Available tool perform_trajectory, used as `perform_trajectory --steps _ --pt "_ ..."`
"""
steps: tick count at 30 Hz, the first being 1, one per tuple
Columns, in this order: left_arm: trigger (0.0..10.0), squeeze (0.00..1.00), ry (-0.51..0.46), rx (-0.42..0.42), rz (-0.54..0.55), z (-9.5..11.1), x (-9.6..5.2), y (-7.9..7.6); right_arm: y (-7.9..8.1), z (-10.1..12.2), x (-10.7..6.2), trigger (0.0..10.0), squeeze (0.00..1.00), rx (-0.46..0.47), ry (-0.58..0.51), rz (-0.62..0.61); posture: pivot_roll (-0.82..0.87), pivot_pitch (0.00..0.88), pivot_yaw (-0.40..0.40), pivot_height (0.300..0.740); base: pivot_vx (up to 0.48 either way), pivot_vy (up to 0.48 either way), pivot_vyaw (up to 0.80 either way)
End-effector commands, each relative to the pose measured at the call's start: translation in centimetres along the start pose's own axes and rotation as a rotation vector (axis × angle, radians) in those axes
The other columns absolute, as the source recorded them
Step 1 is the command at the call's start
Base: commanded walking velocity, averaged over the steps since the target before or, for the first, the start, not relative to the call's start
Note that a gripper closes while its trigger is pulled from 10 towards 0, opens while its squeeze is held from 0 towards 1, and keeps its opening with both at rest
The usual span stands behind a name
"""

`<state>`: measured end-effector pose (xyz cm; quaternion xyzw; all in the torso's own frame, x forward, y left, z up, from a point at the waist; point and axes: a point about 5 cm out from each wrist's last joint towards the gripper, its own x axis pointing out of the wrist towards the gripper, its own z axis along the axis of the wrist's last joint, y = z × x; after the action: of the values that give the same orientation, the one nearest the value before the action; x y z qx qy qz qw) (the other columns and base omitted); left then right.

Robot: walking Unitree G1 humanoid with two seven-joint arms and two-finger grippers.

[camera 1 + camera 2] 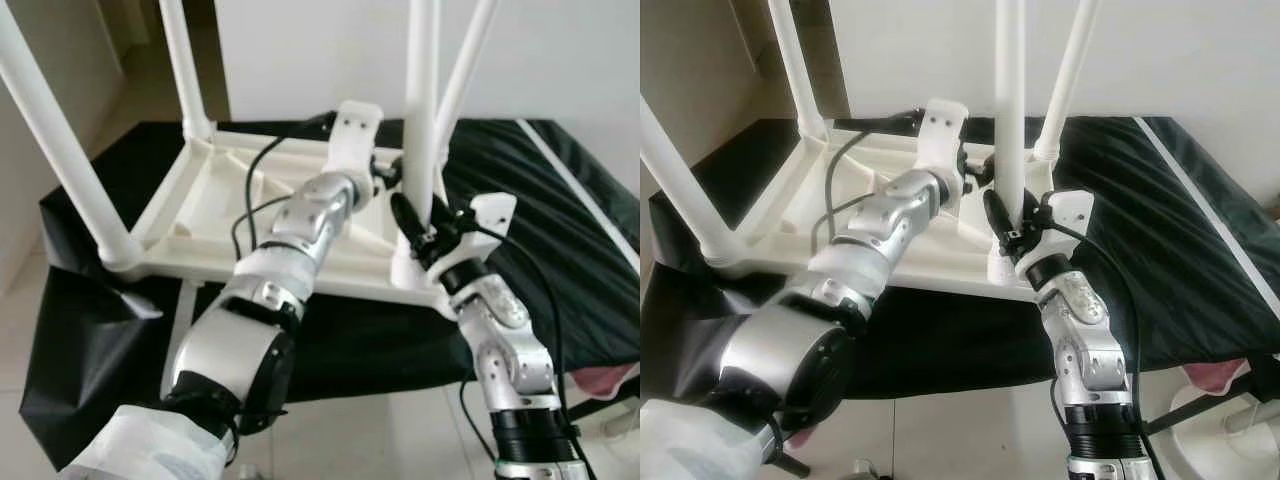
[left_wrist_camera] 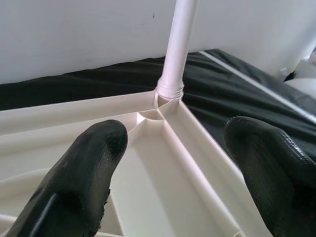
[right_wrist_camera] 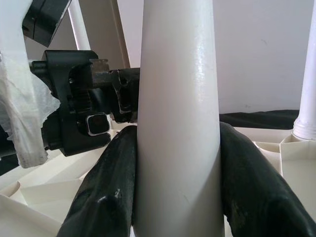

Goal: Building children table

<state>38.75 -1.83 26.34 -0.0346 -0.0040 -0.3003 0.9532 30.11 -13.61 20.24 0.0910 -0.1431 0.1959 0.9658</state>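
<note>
Right gripper (image 1: 1012,232) is clenching the near-right leg (image 3: 177,118) of the upturned children's table (image 1: 215,200) lying on the black-draped bench (image 1: 560,230); left gripper (image 2: 173,163) is hovering spread apart over its ribbed underside, near the far-right corner.

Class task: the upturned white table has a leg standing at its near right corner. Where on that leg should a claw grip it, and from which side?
Low on the leg, just above its corner socket, from the robot's side, fingers straddling the round shaft, as the right claw does.
</note>
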Motion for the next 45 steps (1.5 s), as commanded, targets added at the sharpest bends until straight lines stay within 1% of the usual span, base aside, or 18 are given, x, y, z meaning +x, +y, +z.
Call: perform_trajectory --steps 1,3,6,8,9,12,21,29,31,33,35,38,39,40,43,45 --pt "10.0 0.00 -0.102 -0.013 -0.255 2.8 0.3 -3.9 0.8 -1.7 0.1 10.0 0.00 0.029 0.094 0.051 0.05 0.000 -0.045 0.740 0.000 0.000 0.00" --pt "10.0 0.00 -0.109 -0.023 -0.285 2.9 0.2 -4.5 0.7 -1.9 0.1 10.0 0.00 0.027 0.103 0.041 0.05 0.000 -0.045 0.740 0.000 0.000 0.00" --pt "10.0 0.00 -0.115 -0.023 -0.301 3.1 0.2 -4.8 0.6 -1.9 0.1 10.0 0.00 0.036 0.108 0.035 0.06 0.000 -0.049 0.740 0.000 0.000 0.00" --pt "10.0 0.00 -0.125 -0.022 -0.338 3.3 0.1 -5.4 0.5 -1.9 0.2 10.0 0.00 0.051 0.113 0.024 0.06 0.000 -0.049 0.740 0.000 0.000 0.00" --pt "10.0 0.00 -0.125 -0.022 -0.338 3.3 0.1 -5.4 0.5 -1.9 0.2 10.0 0.00 0.051 0.113 0.024 0.06 0.000 -0.049 0.740 0.000 0.000 0.00" --pt "10.0 0.00 -0.138 -0.013 -0.392 3.5 -0.2 -6.3 0.3 -1.9 0.4 10.0 0.00 0.073 0.123 0.001 0.06 0.000 -0.052 0.740 0.000 0.000 0.00" --pt "10.0 0.00 -0.143 -0.025 -0.431 3.5 -0.5 -7.1 0.1 -1.8 0.7 10.0 0.00 0.111 0.120 -0.026 0.06 0.000 -0.053 0.740 0.000 0.000 0.00" --pt "10.0 0.00 -0.148 -0.024 -0.443 3.7 -0.6 -7.3 -0.1 -1.7 0.8 10.0 0.00 0.113 0.119 -0.038 0.05 0.000 -0.052 0.740 0.000 0.000 0.00" --pt "10.0 0.00 -0.146 -0.022 -0.436 3.6 -0.6 -7.1 -0.1 -1.7 0.8 10.0 0.00 0.112 0.118 -0.040 0.05 0.000 -0.052 0.740 0.000 0.000 0.00" --pt "10.0 0.00 -0.149 0.014 -0.397 3.5 -0.5 -6.5 -0.1 -1.5 0.8 10.0 0.00 0.108 0.112 -0.044 0.05 0.000 -0.050 0.740 0.000 0.000 0.00" --pt "10.0 0.00 -0.151 0.029 -0.382 3.5 -0.4 -6.2 -0.1 -1.5 0.8 10.0 0.00 0.106 0.109 -0.045 0.05 0.000 -0.050 0.740 0.000 0.000 0.00" --pt "10.0 0.00 -0.140 0.034 -0.333 3.1 -0.4 -4.8 -0.4 -1.0 0.7 10.0 0.00 0.088 0.090 -0.068 0.05 0.000 -0.046 0.740 0.000 0.000 0.00" --pt "10.0 0.00 -0.132 0.041 -0.302 2.7 -0.5 -3.8 -0.8 -0.6 0.7 10.0 0.00 0.079 0.072 -0.092 0.04 0.000 -0.044 0.740 0.000 0.000 0.00" --pt "10.0 0.00 -0.132 0.041 -0.302 2.7 -0.5 -3.8 -0.8 -0.6 0.7 10.0 0.00 0.079 0.072 -0.092 0.04 0.000 -0.044 0.740 0.000 0.000 0.00" --pt "10.0 0.00 -0.114 0.063 -0.251 1.4 -1.1 -1.7 -1.5 0.8 0.7 10.0 0.00 0.046 0.027 -0.147 0.04 0.000 -0.044 0.740 0.000 0.000 0.00" --pt "10.0 0.00 -0.113 0.070 -0.247 1.2 -1.3 -1.5 -1.5 1.1 0.8 10.0 0.00 0.034 0.021 -0.152 0.04 0.000 -0.045 0.740 0.000 0.000 0.00"
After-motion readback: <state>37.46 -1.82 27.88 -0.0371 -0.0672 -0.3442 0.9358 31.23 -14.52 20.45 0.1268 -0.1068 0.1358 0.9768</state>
